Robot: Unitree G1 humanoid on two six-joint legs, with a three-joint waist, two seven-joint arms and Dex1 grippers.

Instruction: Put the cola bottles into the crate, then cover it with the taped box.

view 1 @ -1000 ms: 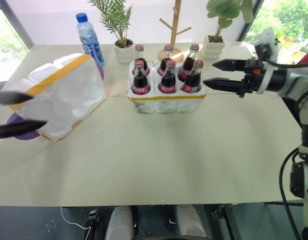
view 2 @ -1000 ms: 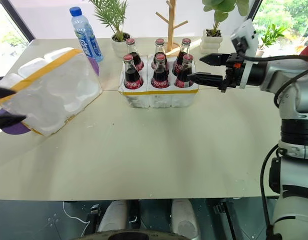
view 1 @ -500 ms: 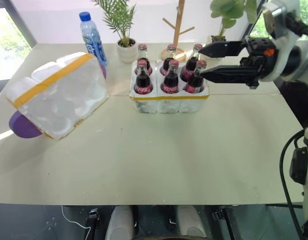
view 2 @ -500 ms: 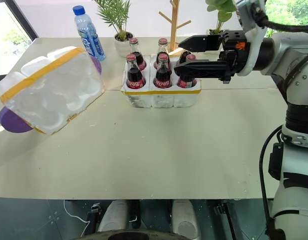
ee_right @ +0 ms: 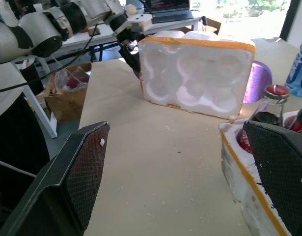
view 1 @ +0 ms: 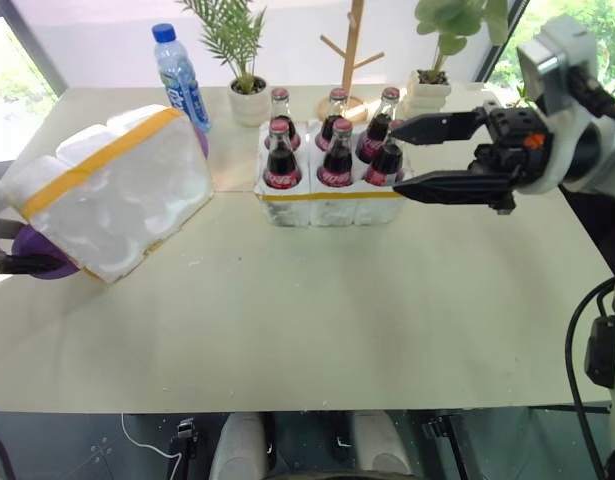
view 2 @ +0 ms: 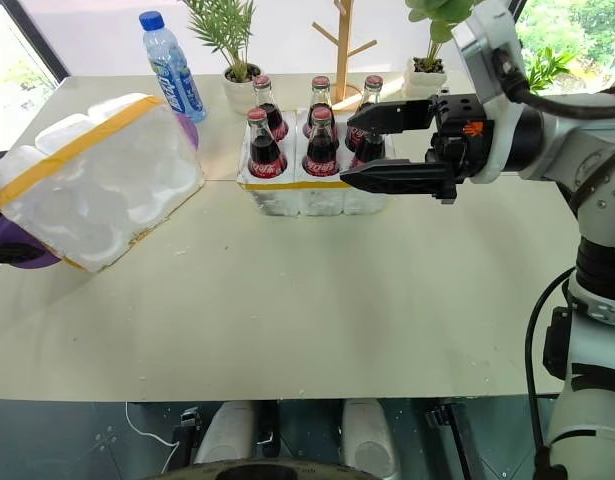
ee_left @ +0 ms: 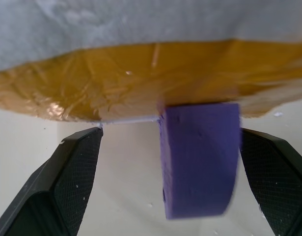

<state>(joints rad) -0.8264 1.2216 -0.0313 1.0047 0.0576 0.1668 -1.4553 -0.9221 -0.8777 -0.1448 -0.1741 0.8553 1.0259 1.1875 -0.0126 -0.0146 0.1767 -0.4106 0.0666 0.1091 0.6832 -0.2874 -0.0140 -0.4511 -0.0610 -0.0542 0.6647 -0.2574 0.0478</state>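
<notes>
Standing in the crate, six cola bottles waited uncovered

Standing upright in two rows of three, the cola bottles [view 1: 337, 140] filled all six holes of the crate [view 1: 332, 205], which sat toward the far middle of the table [view 1: 307, 320] with its yellow tape strip facing the robot. The taped box [view 1: 112, 190] lay well apart from it near the table's left edge, tipped on its side so its moulded hollows faced the crate, a yellow band running across its upper face. It had a purple round handle fixed to its left end.

The left gripper [ee_left: 165, 162] was at that end of the taped box, released and spread wide, with a black finger on either side of the purple object; the fingers [ee_left: 72, 177] stood clear of both the purple piece and the yellow tape just beyond. It grasped nothing.

The right gripper [view 1: 405, 158] hung level at the crate's right end, pointing left, released too, its upper finger beside the bottle caps and the lower one in front of the crate's right corner. It held nothing.

A blue-capped water bottle [view 1: 181, 78], two potted plants [view 1: 245, 95] and a small wooden stand [view 1: 349, 60] stood along the far edge.
</notes>
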